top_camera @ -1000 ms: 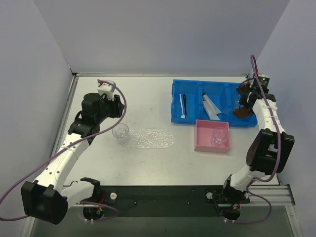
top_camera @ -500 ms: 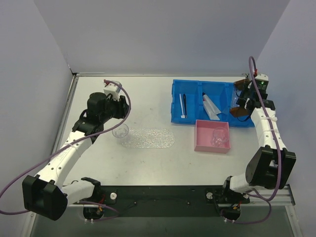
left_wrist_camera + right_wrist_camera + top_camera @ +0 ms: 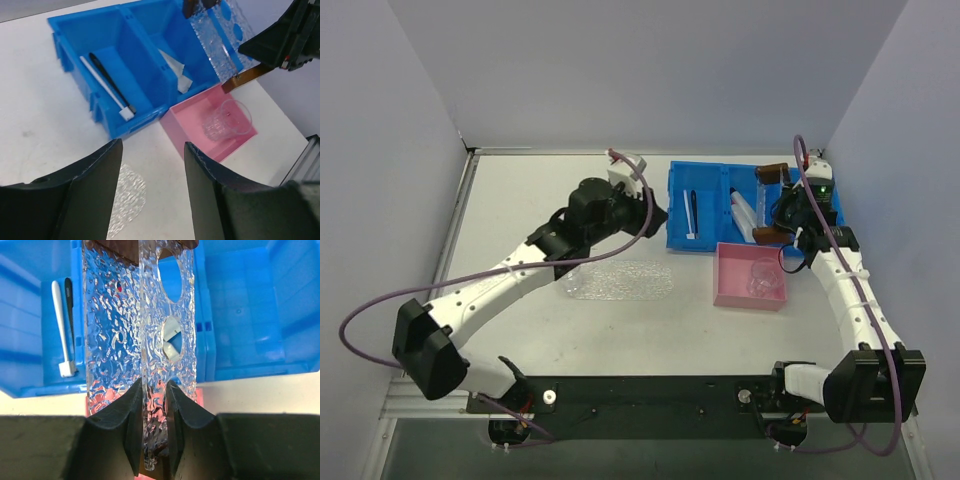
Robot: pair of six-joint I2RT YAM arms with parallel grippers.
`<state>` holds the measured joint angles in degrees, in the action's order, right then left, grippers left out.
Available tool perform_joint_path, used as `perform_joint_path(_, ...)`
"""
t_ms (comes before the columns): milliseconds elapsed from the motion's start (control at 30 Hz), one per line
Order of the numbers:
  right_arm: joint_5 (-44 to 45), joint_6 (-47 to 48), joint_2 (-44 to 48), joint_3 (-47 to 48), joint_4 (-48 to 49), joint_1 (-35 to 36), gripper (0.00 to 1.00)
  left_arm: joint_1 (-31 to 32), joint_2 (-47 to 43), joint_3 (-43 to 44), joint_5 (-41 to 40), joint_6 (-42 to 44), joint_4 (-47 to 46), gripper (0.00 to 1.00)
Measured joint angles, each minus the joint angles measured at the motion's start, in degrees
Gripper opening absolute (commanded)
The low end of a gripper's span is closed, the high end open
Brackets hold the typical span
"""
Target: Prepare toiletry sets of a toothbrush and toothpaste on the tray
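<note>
Currently the left pincer [image 3: 152, 160] is held wide and empty above the worktop [image 3: 520, 190], just beside the blue bin [image 3: 695, 243]. The tray [image 3: 630, 280] lies flat on the worktop nearer the arm bases, with no set laid on it. Both toothbrushes [image 3: 107, 85] are seen side by side in the bin's left compartment, and the toothpaste [image 3: 175, 72] in the middle one. Over the bin's right part, the right pincer [image 3: 152, 390] is clamped on a clear textured piece with holes [image 3: 112, 330]. A collision is risked if both arms are worked over the bin together. The two touching brushes may also be pinched at once, or missed.
</note>
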<state>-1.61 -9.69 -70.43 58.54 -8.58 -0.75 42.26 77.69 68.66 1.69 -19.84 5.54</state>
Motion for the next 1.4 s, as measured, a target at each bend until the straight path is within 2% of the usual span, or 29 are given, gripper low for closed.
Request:
perform_joint_path(367,-1.1,-3.0,7.2,-6.8,2.1,3.7,0.0,9.4,24.3,17.9,-1.6,-6.5,-5.4,0.67)
perform_joint_path(567,-1.7,-3.8,7.3,-8.3,2.3,5.5,0.0,11.3,32.7,25.2,-1.6,-8.5,-6.2,0.72)
perform_joint_path(867,-1.9,-3.8,8.7,-8.4,2.4,8.4,0.0,11.7,41.6,34.1,-1.9,-8.5,-5.1,0.72)
perform_joint_path(967,-1.8,-3.8,9.3,-8.4,2.4,9.6,0.0,11.7,43.9,36.7,-1.9,-8.7,-3.9,0.62)
perform_joint_path(1000,-1.7,-3.8,9.3,-8.5,2.4,10.0,0.0,11.7,44.7,37.7,-1.9,-8.7,-3.5,0.55)
perform_joint_path(1033,-1.2,-3.7,9.3,-8.6,2.4,10.5,0.0,11.7,45.2,38.4,-2.0,-8.8,-2.8,0.44)
perform_joint_path(1100,-0.1,-3.8,9.3,-9.1,2.8,11.5,0.0,11.7,45.9,39.6,-2.4,-9.6,-1.4,0.31)
perform_joint_path(1133,1.0,-4.0,9.3,-9.2,3.2,12.3,0.0,11.7,46.3,40.2,-3.1,-10.1,-0.5,0.2)
perform_joint_path(1233,4.4,-4.1,9.2,-9.3,3.2,14.7,0.0,12.1,47.0,41.4,-6.0,-13.2,0.8,0.1)
perform_joint_path(1267,5.3,-4.3,9.2,-9.3,3.2,15.2,0.0,12.1,47.1,41.6,-6.8,-14.3,1.3,0.03)
perform_joint_path(1367,6.7,-5.9,9.2,-9.2,3.2,16.6,0.11,12.2,47.1,42.0,-8.7,-16.8,1.8,0.0)
perform_joint_path(1400,6.8,-6.4,9.2,-9.2,3.1,16.7,0.2,12.2,47.1,42.0,-8.9,-17.4,1.9,0.0)
